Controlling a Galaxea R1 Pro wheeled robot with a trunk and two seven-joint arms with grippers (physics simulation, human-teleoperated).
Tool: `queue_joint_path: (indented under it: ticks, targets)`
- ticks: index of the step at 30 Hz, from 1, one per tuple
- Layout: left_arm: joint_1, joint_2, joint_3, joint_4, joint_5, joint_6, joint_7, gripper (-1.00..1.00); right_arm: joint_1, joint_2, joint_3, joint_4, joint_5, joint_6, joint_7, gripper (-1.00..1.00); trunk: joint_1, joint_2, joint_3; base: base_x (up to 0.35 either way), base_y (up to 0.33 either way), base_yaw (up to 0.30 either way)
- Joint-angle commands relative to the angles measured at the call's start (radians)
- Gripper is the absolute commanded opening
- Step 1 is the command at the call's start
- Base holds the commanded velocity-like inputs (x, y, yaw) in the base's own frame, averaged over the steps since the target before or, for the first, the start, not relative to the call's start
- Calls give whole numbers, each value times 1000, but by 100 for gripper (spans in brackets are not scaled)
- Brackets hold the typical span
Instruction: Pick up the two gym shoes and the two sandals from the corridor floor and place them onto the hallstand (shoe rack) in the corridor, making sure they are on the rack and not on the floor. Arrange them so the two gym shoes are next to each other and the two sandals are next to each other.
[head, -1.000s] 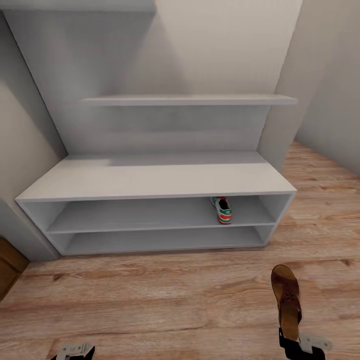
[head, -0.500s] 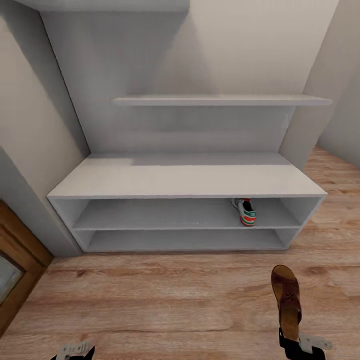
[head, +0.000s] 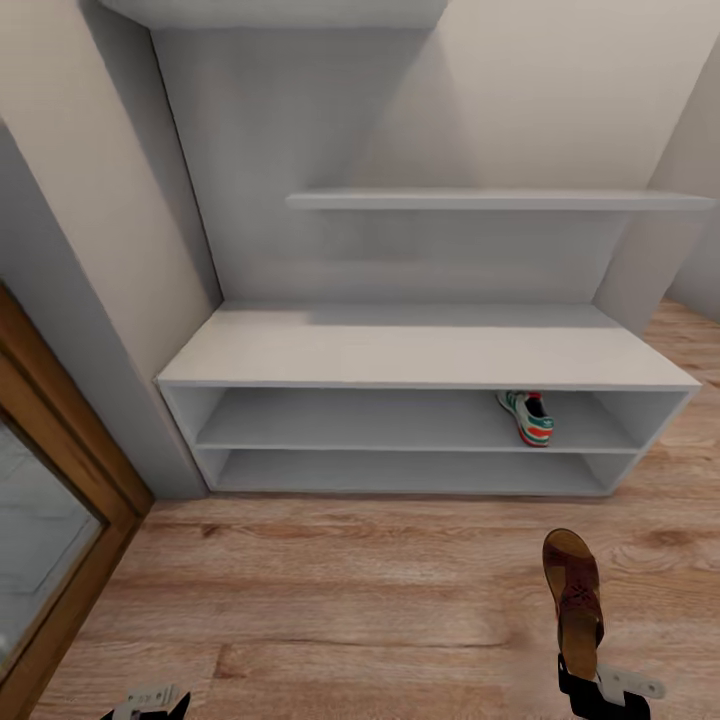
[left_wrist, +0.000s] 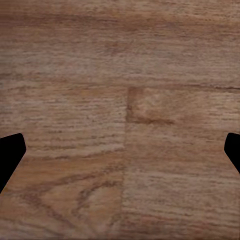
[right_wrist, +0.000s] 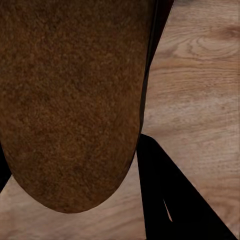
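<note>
Against the corridor wall at twelve o'clock stands the light grey hallstand (head: 420, 350), its long bench top bare, two staggered wall shelves above it. On its upper open tier, toward the two o'clock end, sits one white gym shoe (head: 530, 417) with green stripes and a red-orange heel, heel facing out. At five o'clock the right gripper (head: 592, 690) clamps the heel end of a dark brown sandal (head: 575, 600), which juts forward above the wood-plank floor (head: 350, 600). At seven o'clock the left gripper (left_wrist: 120, 155) hangs over bare planks, its fingers spread wide and empty. A wood-framed door (head: 50, 520) stands at nine o'clock
</note>
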Motion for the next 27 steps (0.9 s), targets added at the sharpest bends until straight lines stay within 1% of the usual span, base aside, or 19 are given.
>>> queue_joint_path:
  ticks: [1,5,7,23,27]
  targets:
    - [-1,0,3,2,8,-1,-10,100,-1,0,-3,0,6,-3,-5,-100,0,0,-1,-96,309,0]
    - [-1,-1,3,2,7,-1,-9,100,-1,0,-4,0,6,-3,-5,-100,0,0,-1,-142,295,0]
    - [-1,-1,3,2,7,-1,-8,100,-1,0,-3,0,6,-3,-6,-100,0,0,-1,-78,114,0]
    - [-1,-1,3,2,12,-2,-8,100,-1,1,-3,1,6,-3,-6,-100,0,0,-1,-10,14,0]
    - [-1,-1,3,2,10,-2,-8,100,-1,8,-2,3,9,-1,-4,-100,0,0,-1,0,0,0]
